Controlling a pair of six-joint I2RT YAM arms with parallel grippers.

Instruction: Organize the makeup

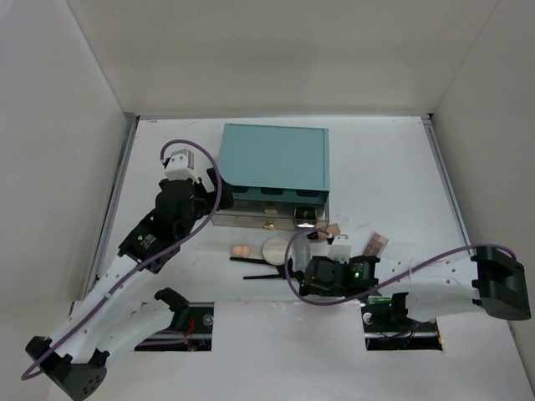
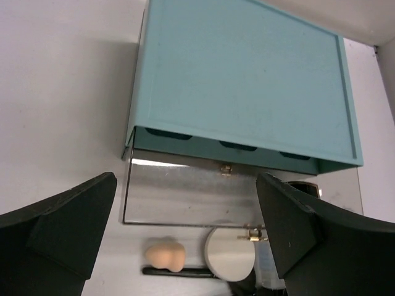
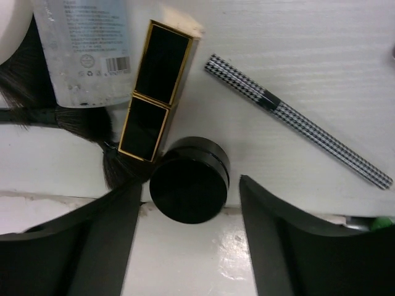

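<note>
In the right wrist view my right gripper [image 3: 188,246] is open, with its jaws on either side of a round black jar [image 3: 189,188] that stands on the table. Beside the jar lie a black gold-edged case [image 3: 154,89], a clear bottle [image 3: 86,49], black brush bristles [image 3: 74,120] and a checked pencil [image 3: 296,120]. My left gripper [image 2: 185,240] is open and empty, above the teal box's mirrored front tray [image 2: 185,194]. Below it lie the peach sponge [image 2: 165,256], the round cream puff [image 2: 230,253] and a black brush [image 2: 179,271].
The large teal drawer box [image 1: 274,167] stands at the back middle, with its tray [image 1: 267,219] out toward me. A tan palette [image 1: 376,244] and a small tube [image 1: 330,230] lie right of the tray. White walls enclose the table.
</note>
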